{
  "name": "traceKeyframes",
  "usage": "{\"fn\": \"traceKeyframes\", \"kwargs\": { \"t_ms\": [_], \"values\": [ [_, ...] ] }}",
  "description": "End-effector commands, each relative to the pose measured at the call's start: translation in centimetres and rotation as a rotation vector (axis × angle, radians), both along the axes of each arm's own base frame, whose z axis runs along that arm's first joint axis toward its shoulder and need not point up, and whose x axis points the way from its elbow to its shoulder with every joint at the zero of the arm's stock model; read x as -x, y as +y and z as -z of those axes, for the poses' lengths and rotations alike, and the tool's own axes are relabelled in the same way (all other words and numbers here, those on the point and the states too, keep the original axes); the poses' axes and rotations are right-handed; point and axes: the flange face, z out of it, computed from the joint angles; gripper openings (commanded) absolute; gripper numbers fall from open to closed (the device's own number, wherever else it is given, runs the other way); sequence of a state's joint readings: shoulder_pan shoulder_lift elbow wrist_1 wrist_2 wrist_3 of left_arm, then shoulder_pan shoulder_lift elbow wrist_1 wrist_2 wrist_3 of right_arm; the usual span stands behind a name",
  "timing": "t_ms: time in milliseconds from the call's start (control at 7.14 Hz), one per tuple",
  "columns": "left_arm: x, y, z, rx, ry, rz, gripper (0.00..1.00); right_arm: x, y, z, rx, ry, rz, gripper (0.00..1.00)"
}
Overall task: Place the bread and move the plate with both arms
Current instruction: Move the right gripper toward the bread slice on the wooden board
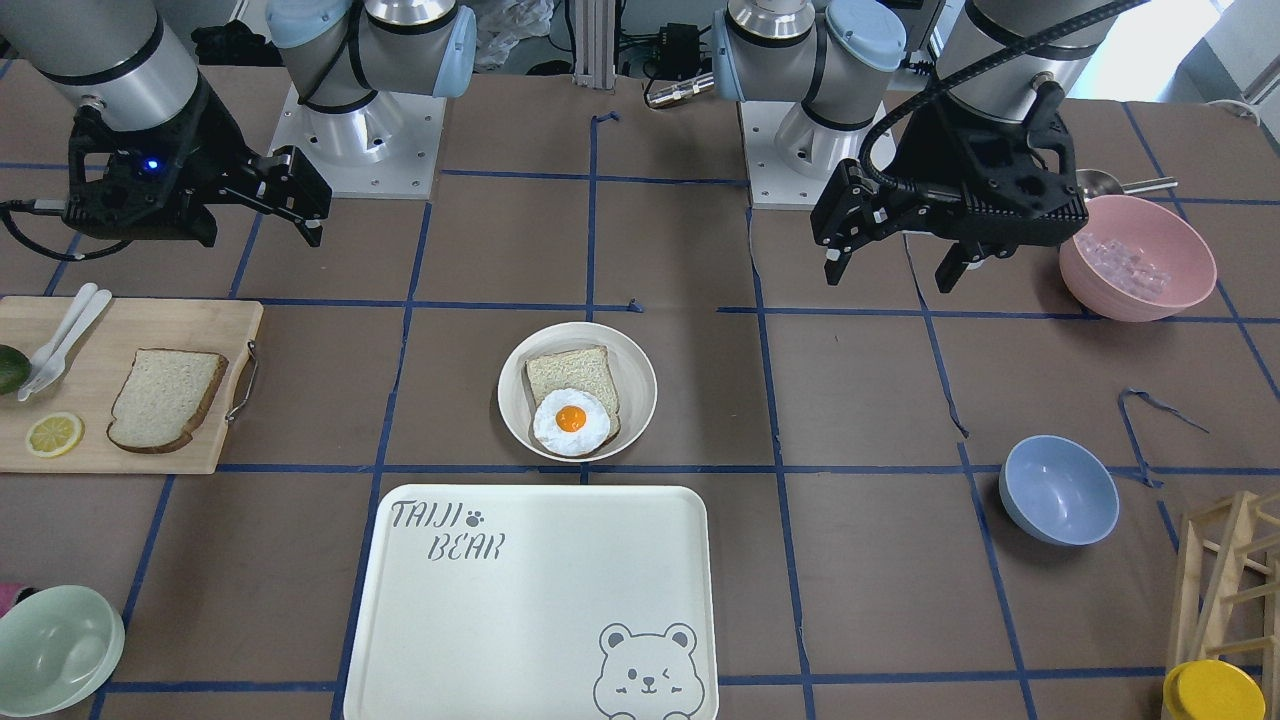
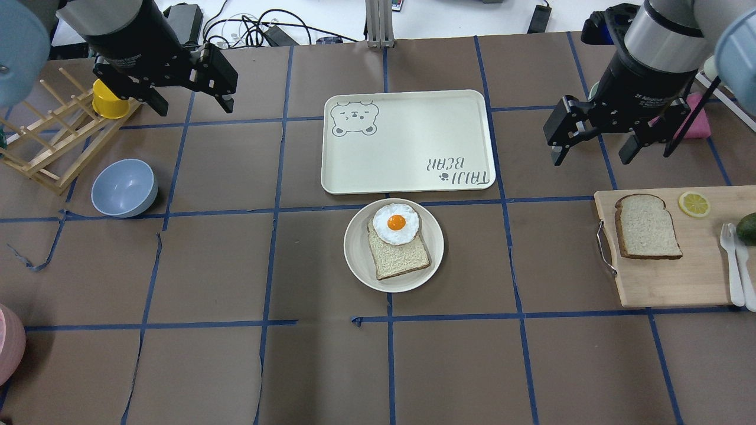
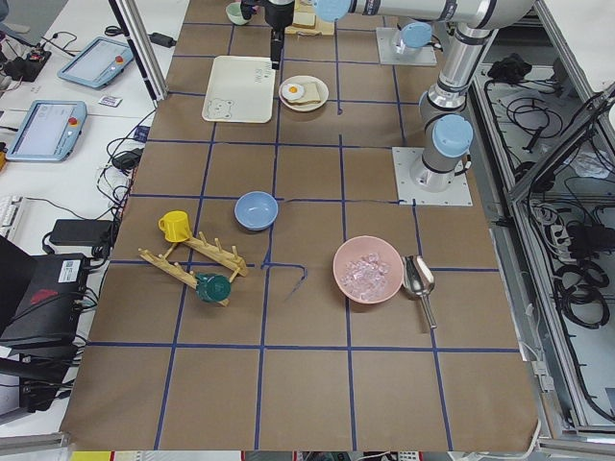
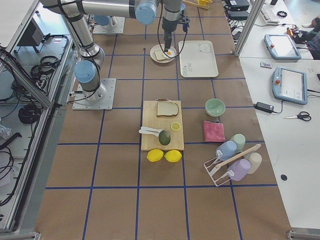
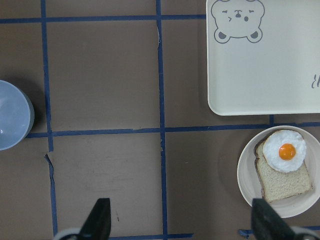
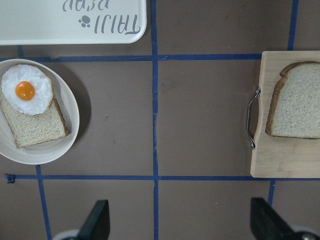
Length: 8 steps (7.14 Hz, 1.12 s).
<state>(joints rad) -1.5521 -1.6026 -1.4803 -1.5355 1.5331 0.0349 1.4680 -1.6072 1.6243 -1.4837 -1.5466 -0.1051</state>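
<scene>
Bread (image 2: pixel 647 227) is lying flat on the board (image 2: pixel 661 283). The right gripper (image 2: pixel 592 154) is hanging in the air off the board's handle end, not over the slice, with its jaws spread wide and nothing between them. The left gripper (image 2: pixel 194 105) is hovering well away on the other side, just as wide and just as empty. Further out, the plate (image 2: pixel 354 260) is sitting mid-table between the two arms, just beside the tray (image 2: pixel 413 165). It is carrying a smaller slice (image 2: pixel 401 257) with a fried egg (image 2: pixel 396 223) on top.

What I'm worrying about is the pickup. The bread is thin and pressed flat to the wood, so fingers coming straight down are likely to skid on the board or nip only the crust, and the slice could fold or tear. Landing it off-centre on the egg could leave it hanging over the rim. After that, two arms lifting one shallow plate unevenly could tip the whole stack off.

The bread itself is looking pale and speckled with a brown crust all round. Its rounded top is pointing away from the robot and one long edge is lying near the board's metal handle.
</scene>
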Motion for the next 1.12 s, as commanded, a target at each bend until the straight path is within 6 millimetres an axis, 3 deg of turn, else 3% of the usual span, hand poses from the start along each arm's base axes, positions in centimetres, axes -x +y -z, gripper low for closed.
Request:
{"fn": "traceKeyframes", "kwargs": {
  "t_ms": [0,980],
  "values": [
    [0.02,0.18,-0.12,0.001,0.001,-0.001,1.00,0.12,-0.17,0.07,0.004,0.003,-0.003,1.00],
    [0.03,0.37,-0.07,0.001,0.001,-0.001,1.00,0.24,-0.33,0.55,-0.012,0.005,0.008,1.00]
  ]
}}
